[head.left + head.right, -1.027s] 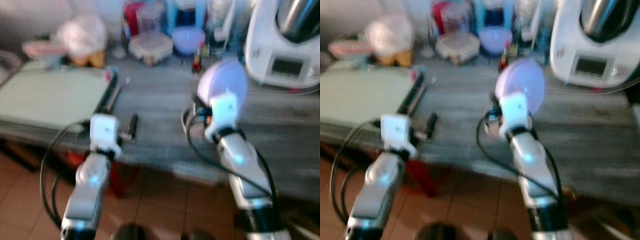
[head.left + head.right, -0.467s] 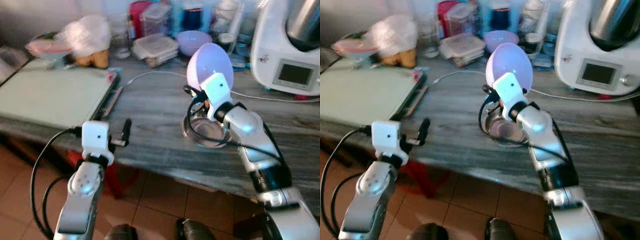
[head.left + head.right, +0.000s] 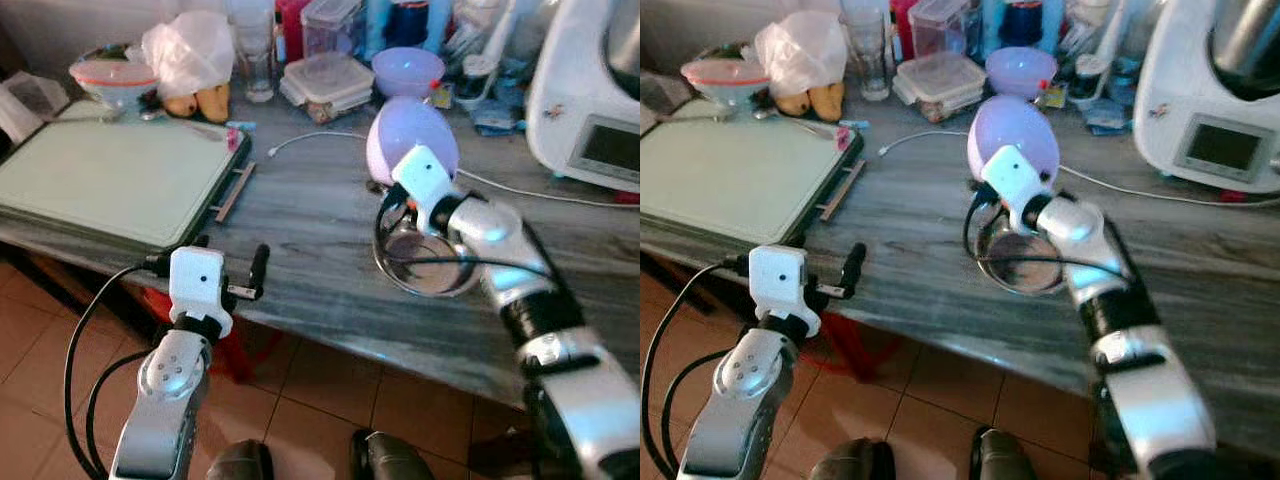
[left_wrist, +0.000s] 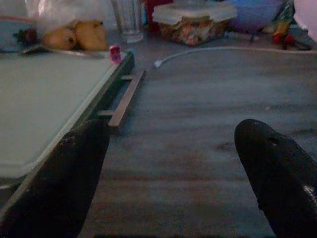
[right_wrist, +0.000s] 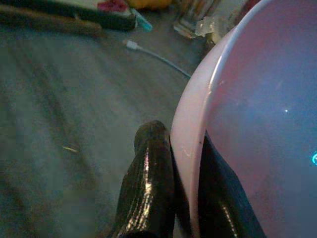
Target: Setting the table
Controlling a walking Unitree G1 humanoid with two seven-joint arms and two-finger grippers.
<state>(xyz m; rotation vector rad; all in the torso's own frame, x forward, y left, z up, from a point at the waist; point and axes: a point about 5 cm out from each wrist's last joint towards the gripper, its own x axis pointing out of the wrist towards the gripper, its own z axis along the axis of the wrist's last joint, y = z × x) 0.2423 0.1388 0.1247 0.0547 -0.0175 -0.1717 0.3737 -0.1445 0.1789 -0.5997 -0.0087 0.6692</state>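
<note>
- The counter [image 3: 300, 215] is grey, streaked stone, crowded along its back edge; a terracotta tile floor [image 3: 320, 420] lies below its front edge.
- A white kitchen machine [image 3: 590, 100] stands at the back right, a pale green board [image 3: 110, 180] lies at the left, and tubs, a glass and a bagged bundle sit behind them.
- The bowl [image 3: 410, 145], pale lilac, is held tilted on edge above the counter, just behind a metal dish [image 3: 425, 265] near the front edge.
- The right tool [image 5: 185, 163] pinches the bowl's rim, one finger outside and one inside the wall.
- The left tool [image 4: 171, 173] hovers at the counter's front edge, fingers spread, holding nothing.
- To do this well, I judge the bowl should be levelled before it goes down, and set on bare stone beside the dish, not on its rim.
- A white cable [image 3: 320, 138] runs close behind; the bowl should land short of it.
</note>
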